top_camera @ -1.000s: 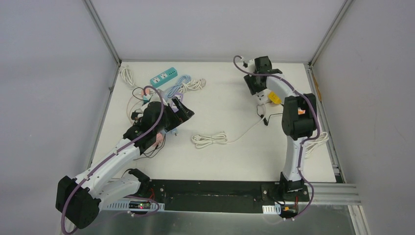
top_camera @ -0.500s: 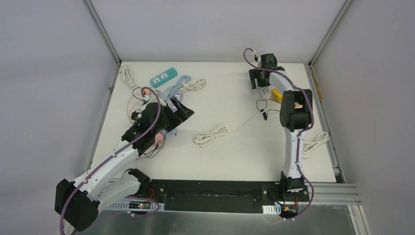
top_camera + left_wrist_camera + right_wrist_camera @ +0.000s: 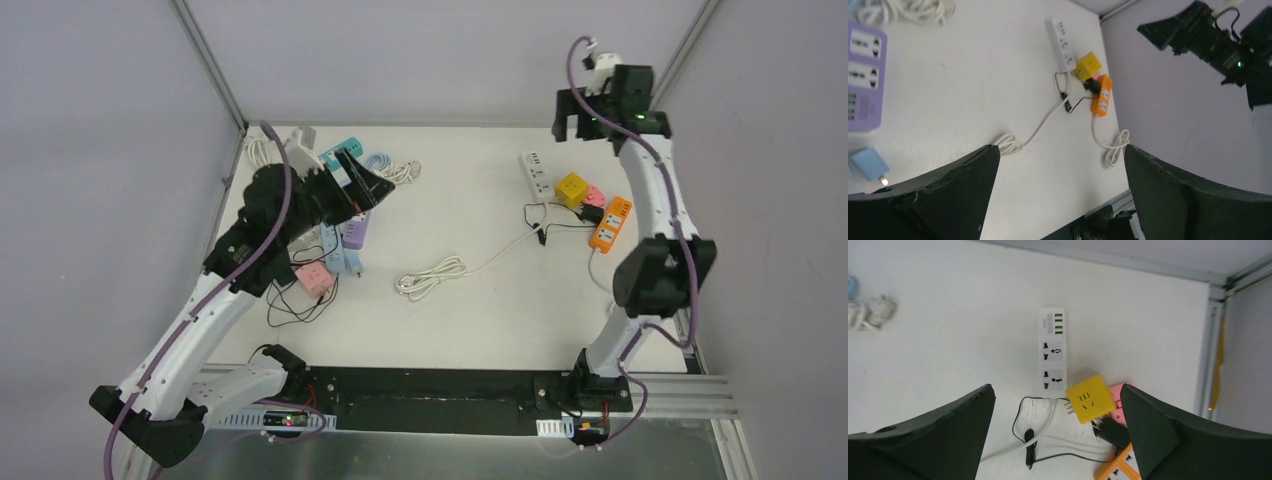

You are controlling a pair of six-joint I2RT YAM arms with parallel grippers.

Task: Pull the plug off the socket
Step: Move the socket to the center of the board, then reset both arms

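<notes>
A white power strip (image 3: pixel 535 172) lies at the back right, also in the right wrist view (image 3: pixel 1053 350). A yellow cube plug (image 3: pixel 572 188) lies just off its near end with bare pins showing (image 3: pixel 1090 396). A pink cube (image 3: pixel 1122 392), a black adapter (image 3: pixel 1113 432) and an orange strip (image 3: pixel 610 222) lie beside it. My right gripper (image 3: pixel 590 110) hangs high above them, open and empty (image 3: pixel 1055 387). My left gripper (image 3: pixel 355 185) is raised over the back left, open and empty (image 3: pixel 1060 150).
A purple strip (image 3: pixel 355 232), a pink socket cube (image 3: pixel 312 277), a blue adapter (image 3: pixel 868 164) and a teal strip (image 3: pixel 335 155) lie under the left arm. A coiled white cord (image 3: pixel 430 280) lies mid-table, another (image 3: pixel 1115 147) near the right edge. Walls enclose three sides.
Both arms have risen. The right gripper lifted from the white strip and yellow cube to high at the back right. The left gripper lifted up and back from the purple strip.
</notes>
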